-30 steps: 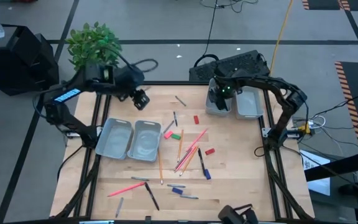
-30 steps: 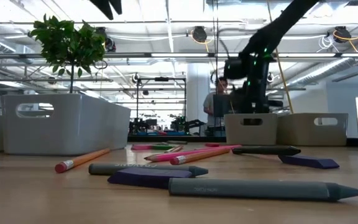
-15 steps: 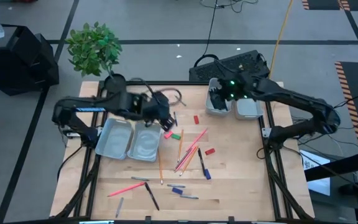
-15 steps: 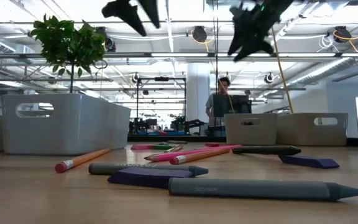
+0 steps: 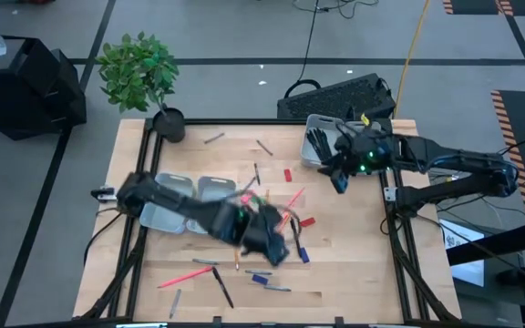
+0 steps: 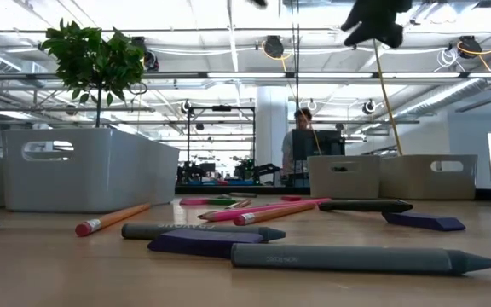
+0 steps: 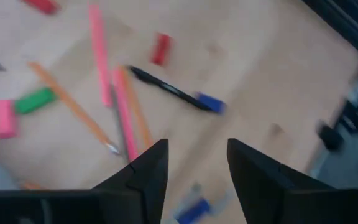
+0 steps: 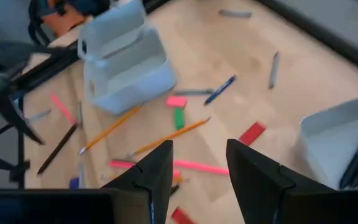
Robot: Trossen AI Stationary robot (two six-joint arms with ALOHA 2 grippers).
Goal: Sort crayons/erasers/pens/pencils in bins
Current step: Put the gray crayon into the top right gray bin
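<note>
Pencils (image 5: 264,211), pens (image 5: 297,244), erasers (image 5: 307,220) and crayons (image 6: 356,258) lie loose on the wooden table's middle and near part. My left gripper (image 7: 197,177) hangs open above the pink and orange pencils (image 7: 124,112), close to a black pen with a blue eraser at its end; it shows in the high view (image 5: 273,244) too. My right gripper (image 8: 197,168) is open in the air beside the right pair of bins (image 5: 365,157), also seen in the high view (image 5: 339,179). Neither has anything between its fingers. Dark sticks lie in one right bin (image 5: 317,141).
The left pair of bins (image 5: 210,189) is partly under my left arm. A potted plant (image 5: 138,71) stands at the far left corner. A pink eraser (image 7: 4,118), a green eraser (image 7: 35,99) and a red eraser (image 7: 161,48) lie among the pencils.
My left gripper has swung from the far left corner by the plant, over the left bins, to the table's middle, toward the near edge. My right gripper has risen from the right bins and come a little toward the near edge. The loose things have stayed put.
</note>
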